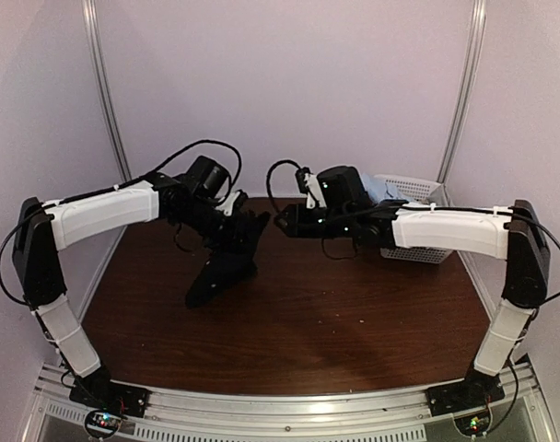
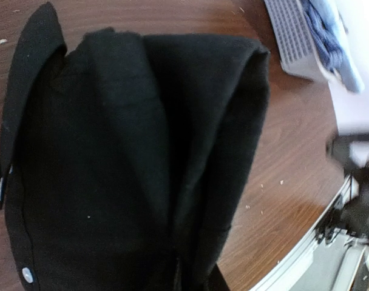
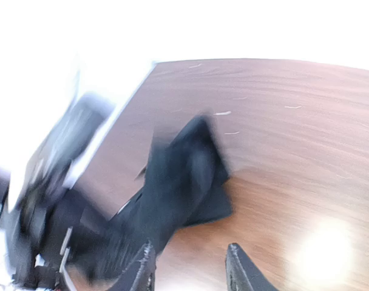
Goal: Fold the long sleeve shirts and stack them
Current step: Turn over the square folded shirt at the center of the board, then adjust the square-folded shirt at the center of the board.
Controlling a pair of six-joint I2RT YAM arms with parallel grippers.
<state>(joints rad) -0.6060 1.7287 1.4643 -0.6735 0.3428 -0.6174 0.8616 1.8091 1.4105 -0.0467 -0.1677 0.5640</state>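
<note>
1. Black shirt is seen hanging from the left fingers, which are clenched on its upper edge. Below them its lower end appears to be draped onto the worktop.
2. Right fingers are held level with the left ones, just beside the hanging cloth. They are parted, and nothing is seen between them in the wrist view.
3. Back behind the right fingers, past the wrist, a white basket is set, with a blue patterned shirt bundled in it. No folded stack can be made out.
4. The step in hand is judged to be the spreading of the black shirt for folding, so the task is thought to be at an early stage.
5. From the left wrist the cloth is seen doubled on itself below the fingers. A free corner or shoulder should be chosen by the right fingers, not a bunched middle fold.
6. The right wrist view is blurred, so the edge nearest those fingers cannot be told with certainty. The approach is best slowed until one layer alone can be pinched.
7. Once both holds are made, the shirt should be drawn taut between the fingers and lowered flat before any sleeve is folded.
</note>
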